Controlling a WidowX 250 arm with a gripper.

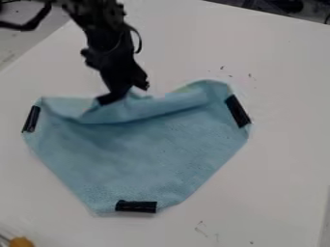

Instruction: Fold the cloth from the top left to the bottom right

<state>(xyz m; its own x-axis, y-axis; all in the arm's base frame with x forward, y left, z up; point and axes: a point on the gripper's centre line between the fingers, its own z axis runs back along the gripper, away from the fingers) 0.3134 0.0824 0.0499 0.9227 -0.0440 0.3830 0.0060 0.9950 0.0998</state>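
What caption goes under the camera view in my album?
Black robot gripper at the rumpled upper edge of a blue cloth with three black strips.

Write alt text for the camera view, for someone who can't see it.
A black robot gripper is at the rumpled upper edge of a light blue cloth spread on a white table. Black strips mark the cloth's left, right and bottom corners. An orange object peeks in at lower left.
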